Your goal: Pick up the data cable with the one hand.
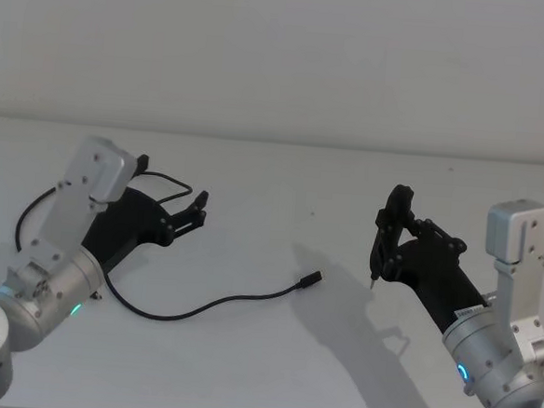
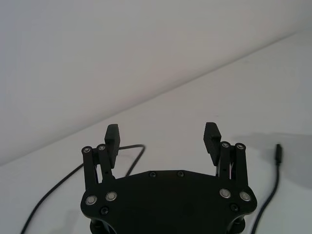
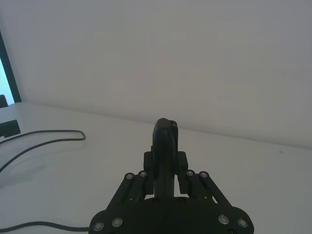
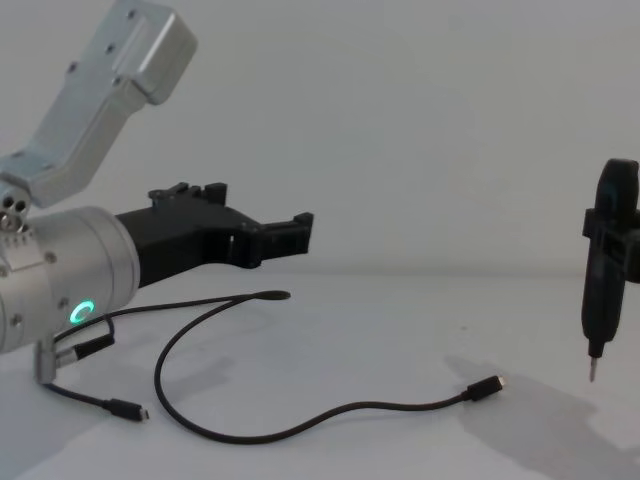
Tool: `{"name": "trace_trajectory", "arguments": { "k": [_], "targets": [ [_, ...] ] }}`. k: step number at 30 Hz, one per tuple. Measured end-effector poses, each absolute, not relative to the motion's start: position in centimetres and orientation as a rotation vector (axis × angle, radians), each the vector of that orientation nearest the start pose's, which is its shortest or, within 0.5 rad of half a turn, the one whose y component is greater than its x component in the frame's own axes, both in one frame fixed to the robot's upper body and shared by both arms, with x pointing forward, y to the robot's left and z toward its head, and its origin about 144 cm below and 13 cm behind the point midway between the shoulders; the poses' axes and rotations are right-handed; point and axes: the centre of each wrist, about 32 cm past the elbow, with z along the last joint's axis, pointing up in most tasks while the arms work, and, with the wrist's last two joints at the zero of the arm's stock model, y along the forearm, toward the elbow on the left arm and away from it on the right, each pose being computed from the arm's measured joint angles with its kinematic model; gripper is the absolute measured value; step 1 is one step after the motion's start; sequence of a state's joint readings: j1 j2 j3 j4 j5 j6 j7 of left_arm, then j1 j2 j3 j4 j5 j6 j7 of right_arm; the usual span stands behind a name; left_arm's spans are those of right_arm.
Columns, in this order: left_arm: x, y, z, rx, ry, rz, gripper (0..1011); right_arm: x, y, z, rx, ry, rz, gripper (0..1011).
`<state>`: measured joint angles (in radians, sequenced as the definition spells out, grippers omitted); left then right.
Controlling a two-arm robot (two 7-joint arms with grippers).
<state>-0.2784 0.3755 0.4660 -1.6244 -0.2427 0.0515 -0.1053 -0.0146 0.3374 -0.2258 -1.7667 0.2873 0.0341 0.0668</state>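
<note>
The data cable point(image 1: 211, 304) lies on the white table in a loose curve, its plug point(image 1: 310, 280) pointing toward the middle. Its far end loops under my left arm. My left gripper point(image 1: 200, 208) hovers open above that loop, with nothing between its fingers point(image 2: 113, 139), and the plug point(image 2: 279, 150) lies off to one side of it. From the chest, the cable point(image 4: 300, 428) runs low across the table below the left gripper point(image 4: 300, 233). On the right, my right gripper point(image 1: 389, 222) is shut on a slim black pointed tool point(image 1: 378, 253), held tip-down above the table.
The other end of the data cable point(image 4: 108, 404) comes out below the silver left wrist point(image 4: 60, 285) and ends in a small plug on the table. The white tabletop point(image 1: 270, 372) meets a plain wall behind. The pointed tool point(image 4: 600, 290) hangs at the right of the chest view.
</note>
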Motion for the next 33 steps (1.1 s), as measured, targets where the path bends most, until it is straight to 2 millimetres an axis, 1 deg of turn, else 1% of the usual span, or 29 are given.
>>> {"name": "trace_trajectory", "arguments": {
  "k": [4,12,22,26,33],
  "targets": [
    [50.5,19.4,122.4,0.062,-0.211,0.970,1001,44.3,-23.7,118.9,0.026,-0.075,-1.230,275],
    [51.4,20.0,123.7,0.089,-0.163,0.861,1001,44.3,-23.7,118.9,0.026,-0.075,-1.230,275],
    [53.3,21.9,126.1,0.161,-0.098,0.687,1001,44.3,-23.7,118.9,0.026,-0.075,-1.230,275],
    [54.2,22.6,127.1,0.195,-0.095,0.633,1001,44.3,-23.7,118.9,0.026,-0.075,-1.230,275],
    [55.4,23.5,128.2,0.246,-0.102,0.554,1001,44.3,-23.7,118.9,0.026,-0.075,-1.229,274]
  ]
}}
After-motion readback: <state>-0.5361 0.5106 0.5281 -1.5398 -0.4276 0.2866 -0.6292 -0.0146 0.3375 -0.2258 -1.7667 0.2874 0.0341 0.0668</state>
